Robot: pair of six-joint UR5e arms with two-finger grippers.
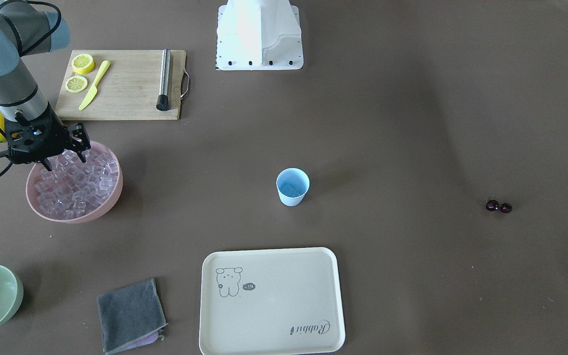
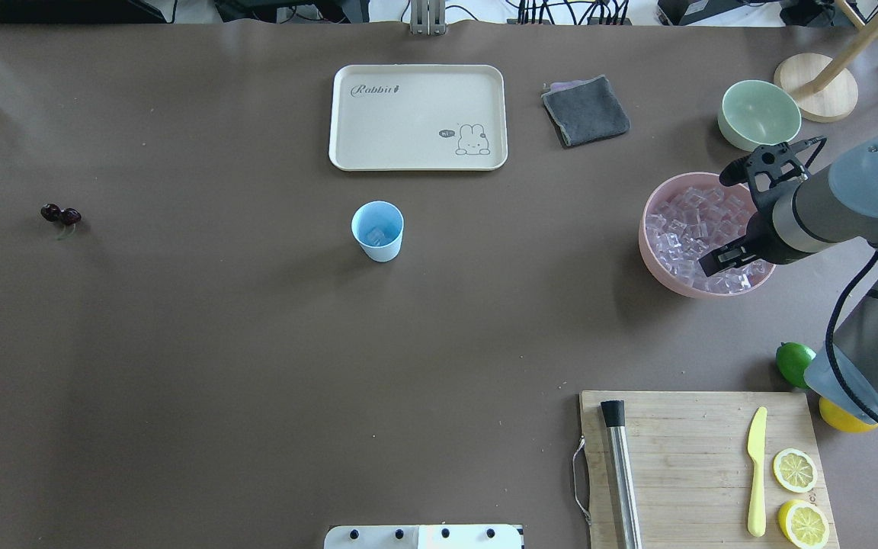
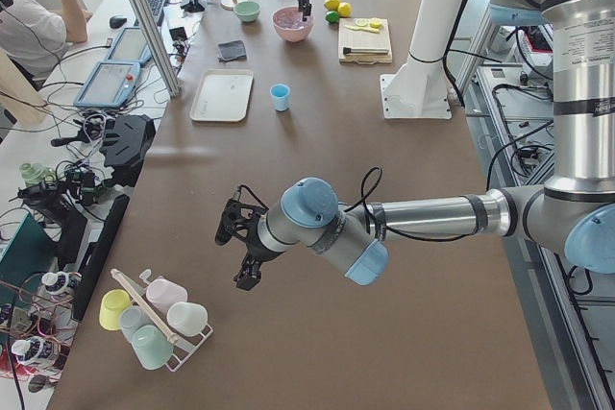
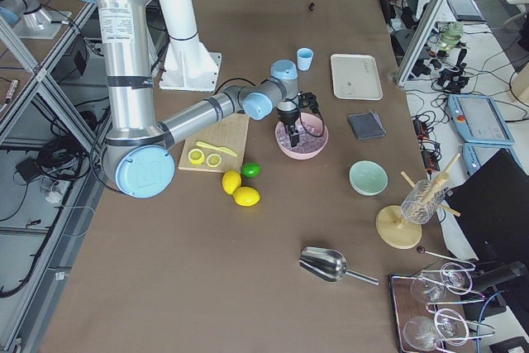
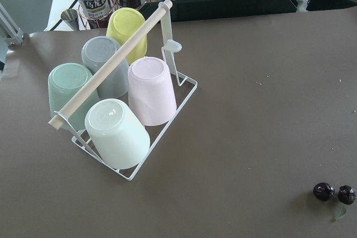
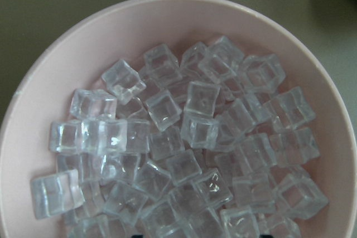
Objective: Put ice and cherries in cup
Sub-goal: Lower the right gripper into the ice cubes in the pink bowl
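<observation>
Right tool point(image 1: 66, 161), pointing down with fingers spread, hovers over ice point(image 1: 77, 187) in pink bowl point(image 1: 109, 204).

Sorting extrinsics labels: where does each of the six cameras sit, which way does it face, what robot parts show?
Front-facing: across the table, facing the robot, steeply down; base, right arm over pink bowl.
Overhead: behind the robot, looking forward-down; right arm at right.
Exterior left: table's left end, looking along; left arm near, right far.
Exterior right: right end; right arm near.
Left wrist: down on cup rack, cherries; no body.
Right wrist: down into ice; no body clear.
Shared: front-facing and overhead both show the cup.
</observation>
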